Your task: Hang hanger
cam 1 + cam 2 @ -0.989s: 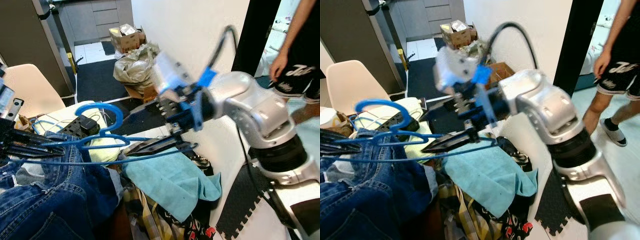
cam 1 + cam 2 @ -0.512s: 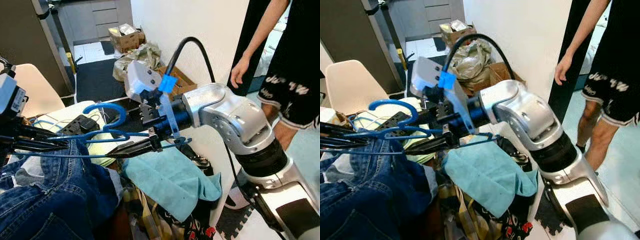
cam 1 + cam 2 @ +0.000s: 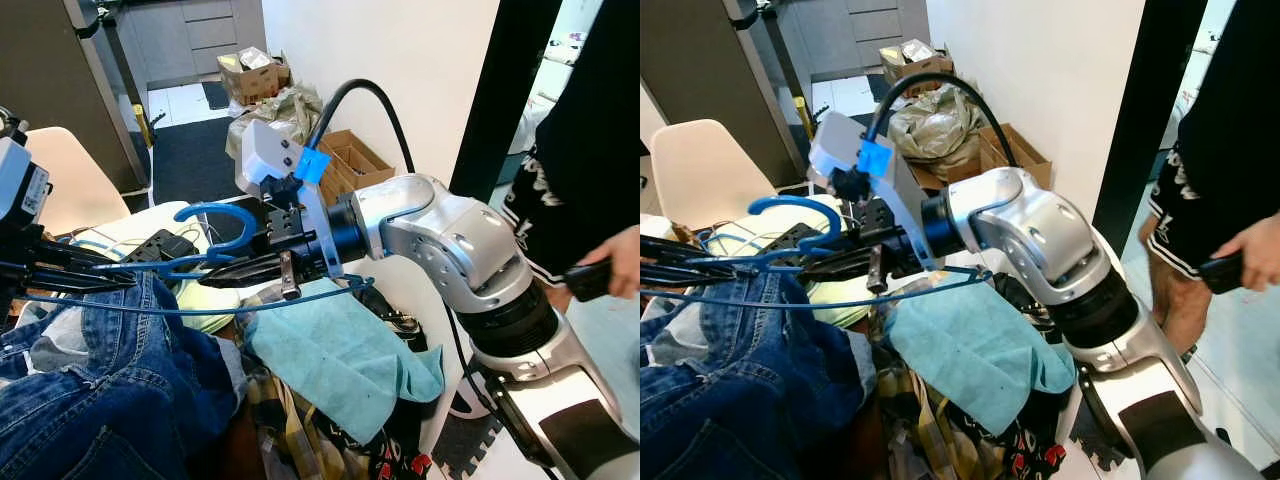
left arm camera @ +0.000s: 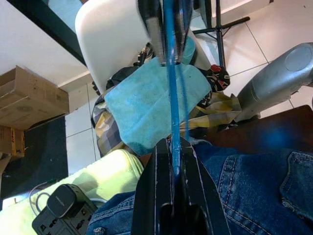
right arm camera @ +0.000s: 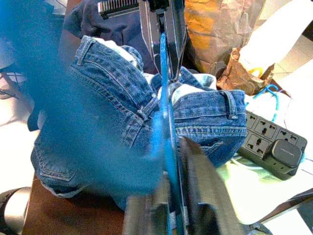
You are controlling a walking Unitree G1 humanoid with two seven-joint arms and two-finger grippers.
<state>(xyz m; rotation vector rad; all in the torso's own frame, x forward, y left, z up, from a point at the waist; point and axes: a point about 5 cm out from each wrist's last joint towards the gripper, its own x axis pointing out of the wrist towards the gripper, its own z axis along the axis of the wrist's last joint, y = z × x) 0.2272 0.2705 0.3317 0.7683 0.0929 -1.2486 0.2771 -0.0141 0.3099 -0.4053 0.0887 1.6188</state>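
A blue wire hanger (image 3: 216, 214) is held level between my two grippers above a pile of clothes. My left gripper (image 3: 122, 280) comes in from the left and is shut on the hanger's left end; in the left wrist view the blue bar (image 4: 171, 112) runs out from between its black fingers (image 4: 149, 186). My right gripper (image 3: 212, 281) reaches across from the right and is shut on the hanger just below the hook. The lower bar (image 3: 260, 303) bows down toward the clothes. In the right wrist view the hanger (image 5: 164, 73) is a blurred blue line.
Blue jeans (image 3: 100, 380) and a teal cloth (image 3: 345, 350) lie under the hanger. A black power strip (image 3: 160, 248) rests on a yellow-green cloth (image 3: 205, 300). A beige chair (image 3: 60, 175) stands at the left. A person (image 3: 590, 150) stands close at the right by the white wall. Boxes (image 3: 250, 75) and a paper bag (image 3: 285, 105) sit behind.
My right gripper has slid left along the hanger toward the hook, and its wrist has turned. The person at the right has stepped closer.
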